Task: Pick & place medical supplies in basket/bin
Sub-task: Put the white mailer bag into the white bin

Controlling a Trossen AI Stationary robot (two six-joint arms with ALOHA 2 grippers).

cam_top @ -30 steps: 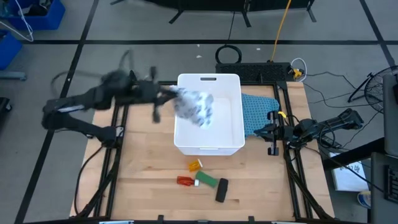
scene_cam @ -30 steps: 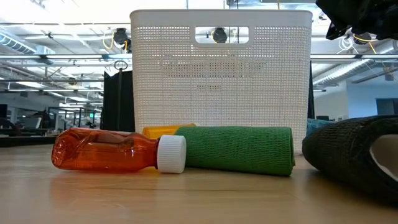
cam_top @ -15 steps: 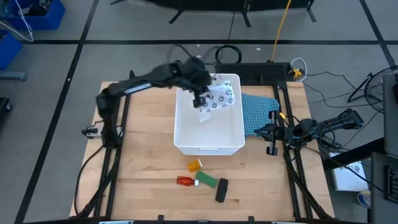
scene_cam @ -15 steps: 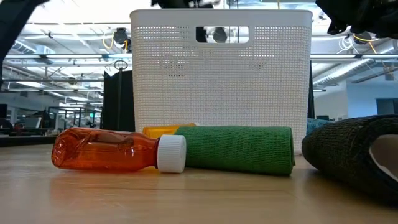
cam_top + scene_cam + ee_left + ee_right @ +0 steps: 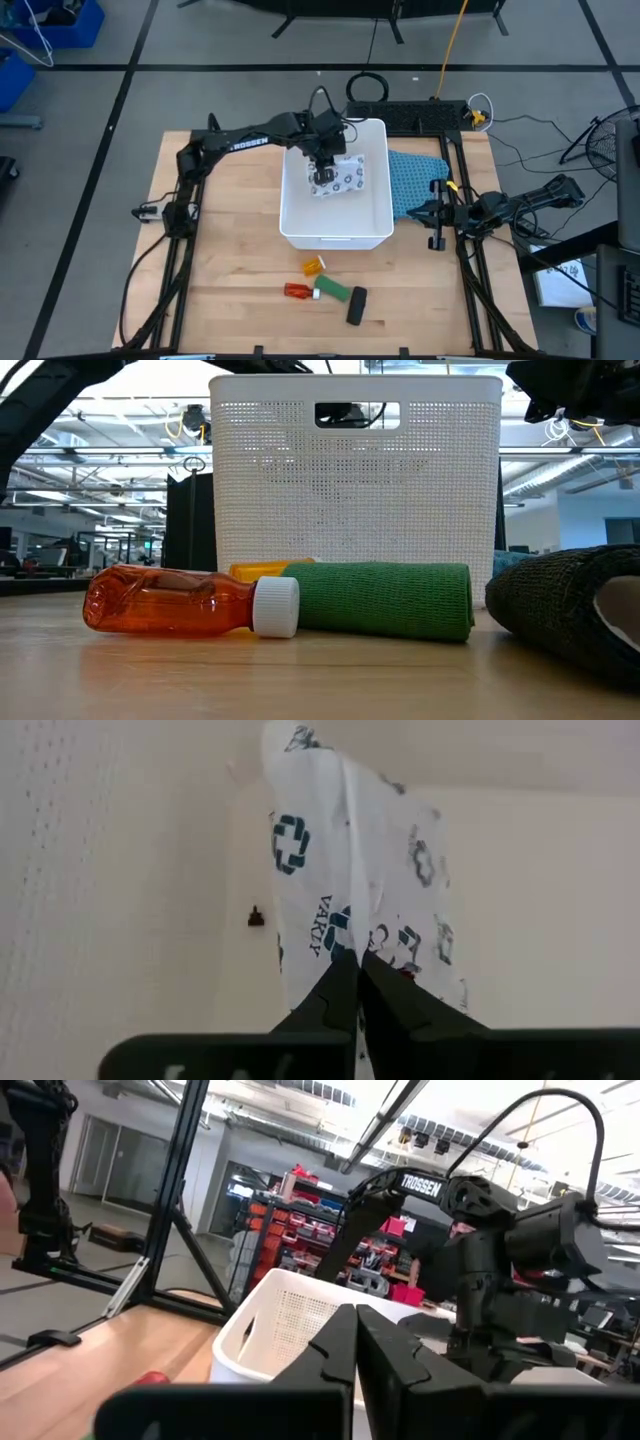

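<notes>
My left gripper [image 5: 322,175] reaches down inside the white bin [image 5: 292,215], shut on the flat white dark-printed packet [image 5: 348,178]. On the table near the bin lie the orange vial [image 5: 313,266], the red tube with a white cap [image 5: 297,291], the green bar [image 5: 335,290] and the black oblong [image 5: 356,306]. The low view shows the tube [image 5: 180,602], green bar [image 5: 385,600] and black oblong [image 5: 560,610] lying on their sides before the bin wall [image 5: 355,510]. No small white roll shows. My right gripper [image 5: 437,218] waits shut at the table's right edge. My left gripper pinches the packet between its two fingers at the packet's upper edge [image 5: 345,935], where the sheet is creased into a fold. The fingers come from above, pointing down into the bin. The packet [image 5: 350,860] hangs below them toward the bin floor; whether its lower end touches, I cannot tell.
A blue-green mesh cloth [image 5: 415,180] lies right of the bin, partly under its rim. Dark frame rails run along the table's left and right sides. Bare wood lies left of the bin and around the items near the front edge.
My left arm has swung from the bin's left side to over the bin, carrying the packet, then gone down into it. The packet, first fluttering above the rim, now hangs low inside the bin's far half. The gripper has stayed shut on it.
</notes>
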